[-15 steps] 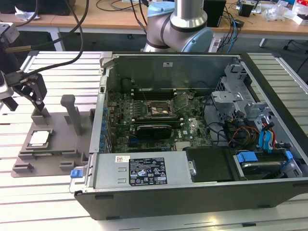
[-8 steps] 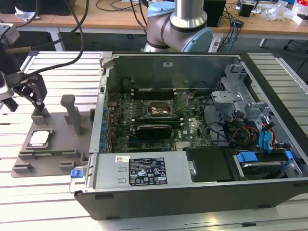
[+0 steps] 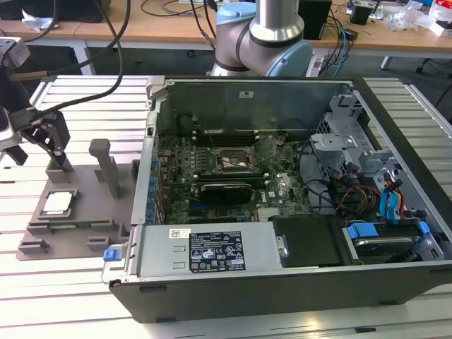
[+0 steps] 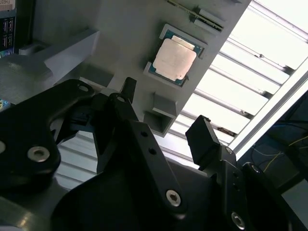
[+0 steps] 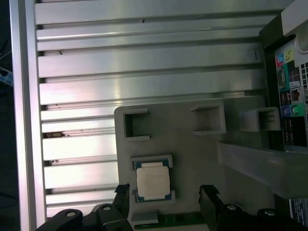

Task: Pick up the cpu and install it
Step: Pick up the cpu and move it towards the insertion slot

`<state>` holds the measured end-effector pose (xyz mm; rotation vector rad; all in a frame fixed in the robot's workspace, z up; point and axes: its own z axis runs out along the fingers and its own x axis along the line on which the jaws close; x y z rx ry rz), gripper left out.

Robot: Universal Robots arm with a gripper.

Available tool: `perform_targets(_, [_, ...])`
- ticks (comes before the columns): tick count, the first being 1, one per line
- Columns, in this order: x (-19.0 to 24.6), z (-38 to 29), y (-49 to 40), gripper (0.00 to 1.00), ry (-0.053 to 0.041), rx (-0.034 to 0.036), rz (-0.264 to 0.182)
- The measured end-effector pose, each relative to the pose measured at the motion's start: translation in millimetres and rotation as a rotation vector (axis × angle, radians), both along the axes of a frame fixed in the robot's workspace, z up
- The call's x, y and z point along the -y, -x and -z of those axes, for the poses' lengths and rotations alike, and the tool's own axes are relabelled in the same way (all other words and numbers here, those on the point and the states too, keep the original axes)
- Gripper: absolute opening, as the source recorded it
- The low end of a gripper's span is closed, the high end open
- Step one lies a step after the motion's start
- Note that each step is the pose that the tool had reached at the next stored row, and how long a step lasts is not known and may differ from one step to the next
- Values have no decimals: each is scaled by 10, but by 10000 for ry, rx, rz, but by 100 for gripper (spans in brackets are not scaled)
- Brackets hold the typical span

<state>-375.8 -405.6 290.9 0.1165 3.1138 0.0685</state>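
Your pincer [image 3: 60, 159] hangs spread and empty above the cpu [image 3: 58, 203], which lies flat in a recess of the grey tray [image 3: 92, 208], on the exterior view's left of the open computer case [image 3: 247, 99]. Descend off-centre and a finger may hit the recess wall or tilt the chip.

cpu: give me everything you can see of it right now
The cpu is a small flat square chip with a silver-grey metal top plate and a thin greenish edge around it, seen in both wrist views. It lies flat, plate up, seated in a shallow framed pocket of the grey plastic tray, which sits to the exterior view's left of the open computer case. Nothing but the tray touches it. The gripper is open, apart from the chip and holding nothing.
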Motion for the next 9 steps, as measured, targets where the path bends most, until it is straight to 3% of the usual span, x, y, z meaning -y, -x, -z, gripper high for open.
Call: perform_targets(9, [0, 26, 0, 69, -1, 1, 0])
